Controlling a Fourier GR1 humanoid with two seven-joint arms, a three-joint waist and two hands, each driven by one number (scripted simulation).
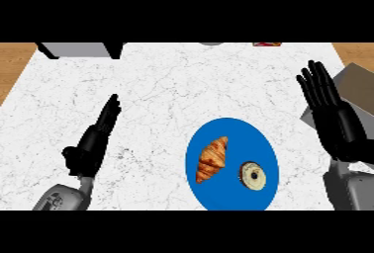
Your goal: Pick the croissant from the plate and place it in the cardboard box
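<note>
Golden-brown croissant (211,159) lies on round blue plate (223,129), lower centre; pick not begun. Right hand (337,118) and left hand (97,134) straight-fingered, holding nothing. Brownish-grey cardboard box (359,81), right edge, awaits.

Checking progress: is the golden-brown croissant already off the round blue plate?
No, the golden-brown croissant lies on the round blue plate.

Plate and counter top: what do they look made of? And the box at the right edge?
Plate: even flat blue, no pattern; probably ceramic or plastic, cannot tell which. Counter top: white with fine grey veins, like marble or stone-look laminate. Box: plain brownish-grey panels, consistent with cardboard.
</note>
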